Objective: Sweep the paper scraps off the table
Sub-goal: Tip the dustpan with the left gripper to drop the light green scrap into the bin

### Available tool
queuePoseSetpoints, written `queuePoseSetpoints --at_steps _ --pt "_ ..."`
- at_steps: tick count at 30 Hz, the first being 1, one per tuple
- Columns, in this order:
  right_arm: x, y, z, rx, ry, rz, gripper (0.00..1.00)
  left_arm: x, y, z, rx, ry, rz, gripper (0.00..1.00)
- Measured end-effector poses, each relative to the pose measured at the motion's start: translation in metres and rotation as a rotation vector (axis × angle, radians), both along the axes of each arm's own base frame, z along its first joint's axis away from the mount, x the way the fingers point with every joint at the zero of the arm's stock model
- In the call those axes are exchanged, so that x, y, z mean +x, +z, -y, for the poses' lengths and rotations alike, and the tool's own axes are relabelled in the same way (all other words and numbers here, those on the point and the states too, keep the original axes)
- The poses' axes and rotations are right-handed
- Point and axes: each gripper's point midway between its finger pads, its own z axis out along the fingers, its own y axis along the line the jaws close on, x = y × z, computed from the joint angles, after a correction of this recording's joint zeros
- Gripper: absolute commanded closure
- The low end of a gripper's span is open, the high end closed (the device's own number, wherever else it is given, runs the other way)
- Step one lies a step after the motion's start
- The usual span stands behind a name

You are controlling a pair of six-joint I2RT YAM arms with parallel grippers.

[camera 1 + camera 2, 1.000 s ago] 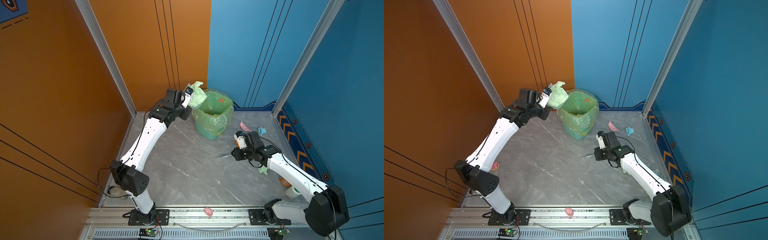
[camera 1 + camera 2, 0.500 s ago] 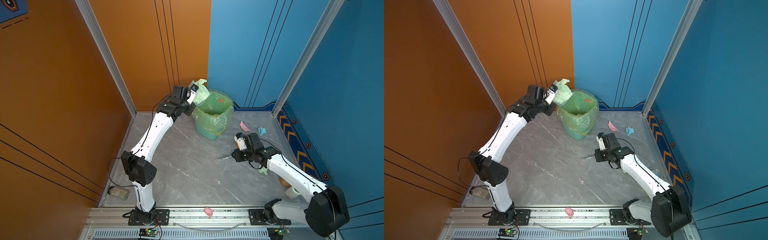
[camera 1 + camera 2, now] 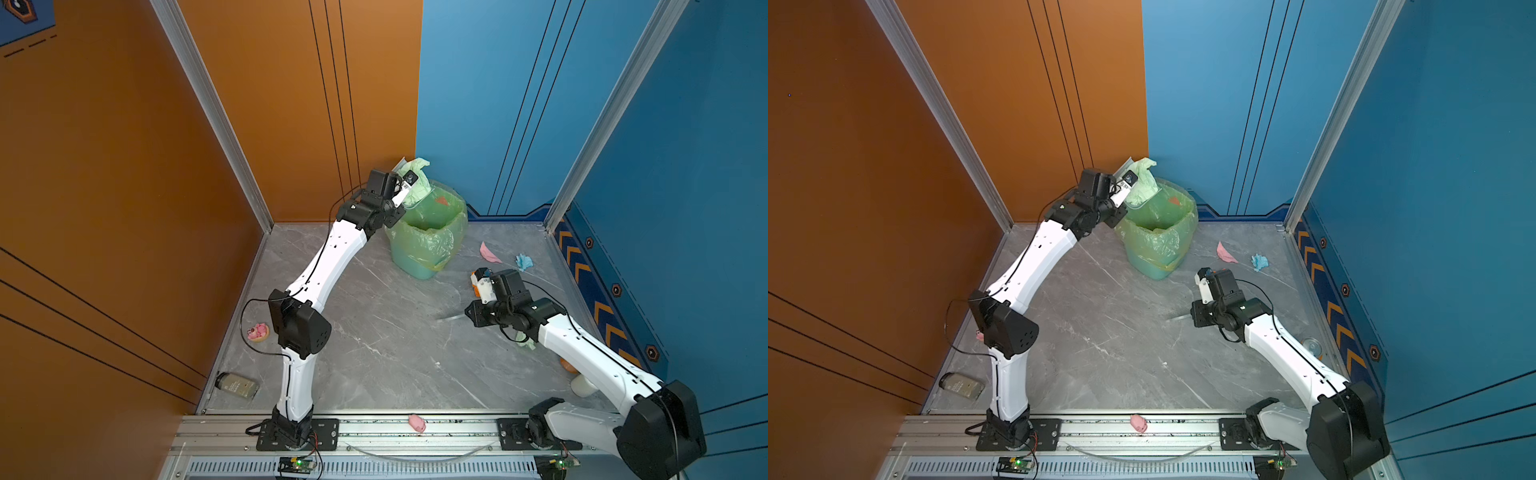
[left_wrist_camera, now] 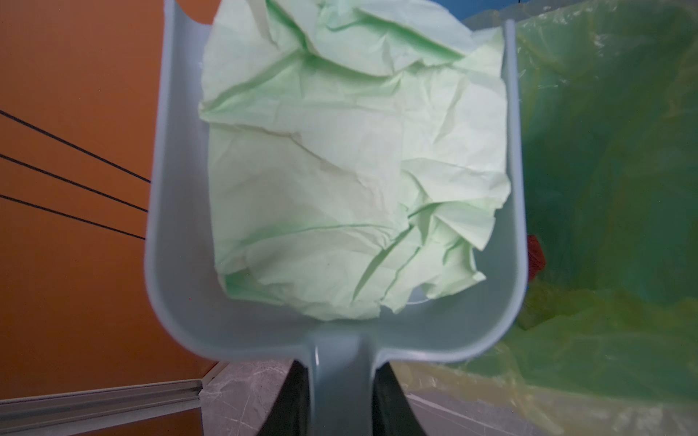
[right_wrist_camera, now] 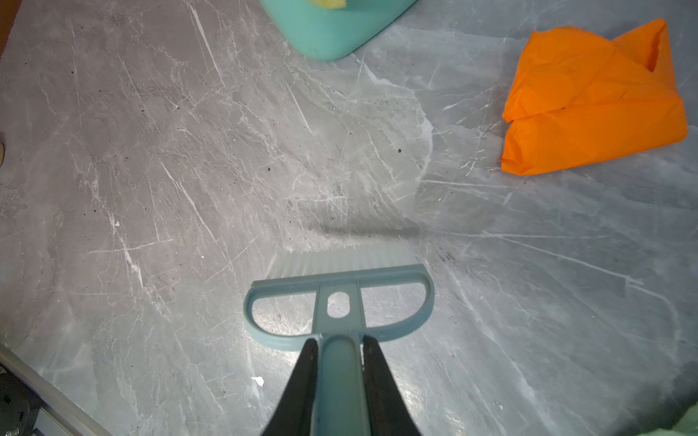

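Observation:
My left gripper point(image 4: 342, 362) is shut on the handle of a grey-blue dustpan point(image 4: 181, 264), tilted at the rim of the green-lined bin point(image 3: 424, 245). A large pale green paper scrap point(image 4: 340, 170) fills the pan and shows in both top views point(image 3: 417, 185). My right gripper point(image 5: 338, 343) is shut on a blue hand brush point(image 5: 340, 298), bristles on the grey table point(image 3: 374, 332), right of the bin. An orange scrap point(image 5: 593, 102) lies beyond the brush. Pink point(image 3: 489, 252) and blue point(image 3: 523, 262) scraps lie behind the right gripper point(image 3: 469, 313); a pale green one point(image 3: 525, 341) peeks from under that arm.
A red scrap point(image 3: 441, 200) sits inside the bin. A pink pig figurine point(image 3: 417, 423) rests on the front rail. A pink toy point(image 3: 258, 332) and a jar point(image 3: 237, 385) lie along the left edge, a white cup point(image 3: 582, 386) at the right edge.
My left arm has swung the dustpan with the pale green scrap rightwards to the bin's rim, its elbow moving inward. The right arm and brush have barely moved.

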Motion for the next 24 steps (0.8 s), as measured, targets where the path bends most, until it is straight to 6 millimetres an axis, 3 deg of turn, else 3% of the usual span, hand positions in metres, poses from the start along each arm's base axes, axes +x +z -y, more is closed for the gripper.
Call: queuePoseSetpoints --at_steps 7,18,24 --pt "-0.001 0.001 0.000 0.001 0.000 0.004 1.00 0.011 -0.003 0.001 0.129 0.004 0.039 1.00" --pt "-0.002 -0.002 0.001 -0.001 0.000 -0.001 1.00 0.013 -0.013 0.023 0.415 -0.073 0.091 1.00" --pt "-0.006 -0.002 0.003 0.001 0.000 0.004 1.00 0.017 -0.005 0.020 0.524 -0.081 0.135 1.00"
